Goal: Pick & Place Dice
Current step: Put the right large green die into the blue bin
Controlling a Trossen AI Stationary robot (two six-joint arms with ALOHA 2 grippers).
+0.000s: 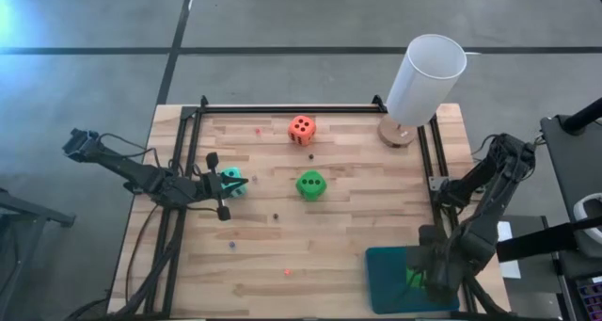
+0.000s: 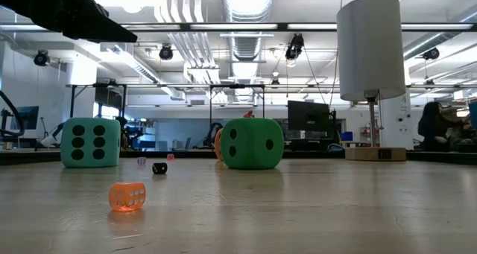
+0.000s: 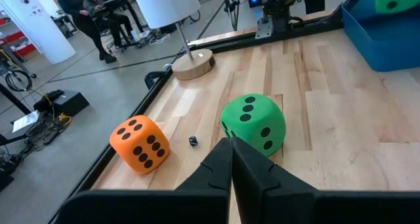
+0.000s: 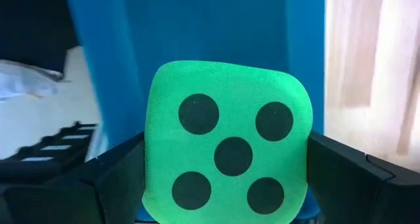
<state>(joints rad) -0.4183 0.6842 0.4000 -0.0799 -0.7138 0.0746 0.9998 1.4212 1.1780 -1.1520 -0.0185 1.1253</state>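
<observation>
Lamp stands behind orange die and green die.

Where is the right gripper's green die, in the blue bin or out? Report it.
In, or just over it. The right gripper has the green die between its fingers with the blue bin behind; whether it rests on the floor, cannot tell.

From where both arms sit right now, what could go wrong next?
1. The right pincer brackets a green die over the blue tray; whether it grips is unclear, so lifting could drag the die back out.
2. The left pincer is shut, so advancing may shove the other green die instead of grasping it.
3. The turquoise die sits against the left arm; a swing could knock it off.
</observation>
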